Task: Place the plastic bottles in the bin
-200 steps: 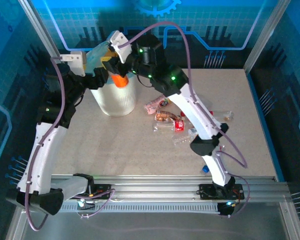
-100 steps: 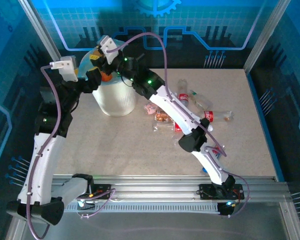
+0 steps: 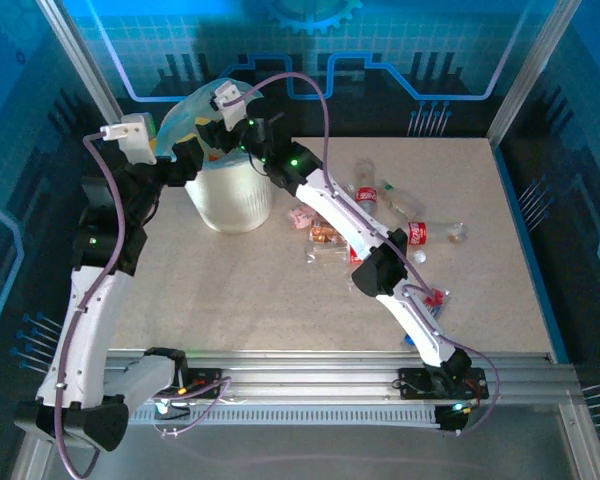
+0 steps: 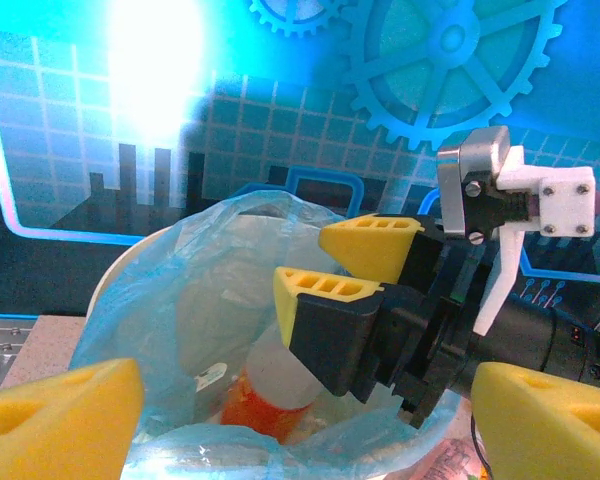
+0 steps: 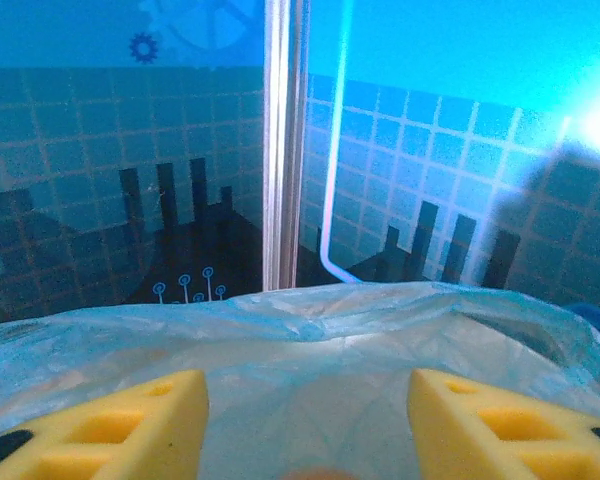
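Note:
The bin (image 3: 232, 203) is a white ribbed bucket lined with a light-blue bag (image 4: 170, 300), standing at the table's back left. My right gripper (image 3: 216, 138) hangs open just above its mouth, and its yellow fingers (image 4: 368, 246) hold nothing. Below them an orange-labelled bottle (image 4: 268, 392) lies loose inside the bag. In the right wrist view the right gripper (image 5: 306, 420) points almost level across the bag (image 5: 330, 330). My left gripper (image 3: 186, 152) is at the bin's left rim, open (image 4: 300, 440), with its pads wide apart. Several plastic bottles (image 3: 365, 196) lie on the table.
The loose bottles lie scattered right of the bin, among them a pink-labelled one (image 3: 304, 215) and red-labelled ones (image 3: 417, 232). One with a blue cap (image 3: 410, 340) lies by the right arm's base. Metal frame posts (image 3: 80, 60) and blue walls close in the table.
My right gripper has reached further over the bin and opened. The orange bottle it held has dropped into the bag. The left arm has barely moved.

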Available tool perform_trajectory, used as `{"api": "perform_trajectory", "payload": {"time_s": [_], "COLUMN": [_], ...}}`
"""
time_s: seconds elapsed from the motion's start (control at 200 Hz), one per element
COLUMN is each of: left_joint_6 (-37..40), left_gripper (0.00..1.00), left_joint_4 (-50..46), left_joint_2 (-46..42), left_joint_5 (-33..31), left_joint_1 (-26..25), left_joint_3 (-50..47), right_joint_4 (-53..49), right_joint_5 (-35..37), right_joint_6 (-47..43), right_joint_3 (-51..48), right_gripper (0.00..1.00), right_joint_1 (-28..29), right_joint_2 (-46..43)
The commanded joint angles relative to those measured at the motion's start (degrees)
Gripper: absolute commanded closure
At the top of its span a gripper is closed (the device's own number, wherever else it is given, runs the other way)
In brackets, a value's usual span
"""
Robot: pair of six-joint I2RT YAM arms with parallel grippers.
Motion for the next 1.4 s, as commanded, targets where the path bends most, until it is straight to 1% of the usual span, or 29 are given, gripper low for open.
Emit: {"api": "perform_trajectory", "payload": {"time_s": [0.0, 0.2, 0.33, 0.455, 0.565, 0.61, 0.68, 0.77, 0.83, 0.915, 1.0, 1.085, 1.171, 1.256, 1.336, 1.396], "left_joint_6": [-1.48, -1.47, -1.31, -1.73, -1.4, -0.38, 2.03, 6.16, 7.83, 8.28, 8.43, 9.37, 10.93, 13.02, 14.11, 14.43], "left_gripper": [0.13, 0.13, 0.13, 0.15, 0.2, 0.21, 0.22, 0.22, 0.23, 0.25, 0.26, 0.26, 0.26, 0.26, 0.26, 0.26], "left_joint_4": [1.7, 1.18, 0.77, -0.77, -2.43, -3.12, -4.59, -6.14, -7.43, -10.03, -10.82, -10.24, -11.47, -12.99, -14.85, -16.51], "left_joint_2": [0.31, 0.66, 1.29, 2.46, 3.32, 3.63, 3.92, 4.3, 4.85, 5.92, 6.84, 8.19, 11.52, 15.78, 20.39, 24.2], "left_joint_5": [0.97, 0.99, 1.18, 2.41, 3.98, 3.54, 1.59, -1.27, -2.75, -3.56, -5.03, -6.3, -7.71, -8.26, -7.62, -7.12], "left_joint_1": [0.98, 1.31, 1.34, 1.32, 0.74, -0.4, -3.63, -10.0, -14.17, -19.14, -24.45, -30.12, -35.32, -40.28, -43.82, -45.91], "left_joint_3": [-0.64, -0.55, -0.48, 0.9, 2.71, 3.7, 5.39, 7.32, 8.41, 10.01, 9.73, 8.86, 9.91, 12.08, 15.11, 17.68], "right_joint_4": [-1.1, -0.52, -2.03, -6.76, -14.56, -18.32, -25.0, -32.86, -37.02, -40.63, -41.71, -40.86, -39.28, -38.19, -39.59, -41.96], "right_joint_5": [1.42, 0.23, -1.66, -3.92, -3.81, -3.76, -3.82, -3.22, -2.37, -1.7, 0.91, 4.13, 6.29, 5.74, 6.39, 5.57], "right_joint_6": [2.15, 2.9, 3.28, 2.67, 4.7, 6.7, 9.75, 12.65, 13.88, 14.23, 15.33, 18.63, 24.75, 28.75, 31.35, 32.6], "right_joint_3": [0.41, 0.4, 0.56, 1.49, 1.9, 1.81, 1.19, -2.36, -7.04, -16.55, -29.18, -43.42, -58.65, -71.59, -79.84, -84.77], "right_gripper": [0.39, 0.38, 0.38, 0.38, 0.38, 0.38, 0.38, 0.39, 0.39, 0.38, 0.35, 0.33, 0.33, 0.34, 0.39, 0.43], "right_joint_1": [-0.21, -0.26, -0.12, 0.38, 0.15, -0.38, -1.19, -2.51, -3.31, -4.58, -5.86, -7.89, -11.54, -16.76, -21.74, -27.41], "right_joint_2": [0.32, -1.41, -3.21, -6.25, -10.86, -13.55, -17.24, -23.06, -27.59, -35.08, -43.63, -53.14, -63.68, -73.01, -79.58, -82.92]}}
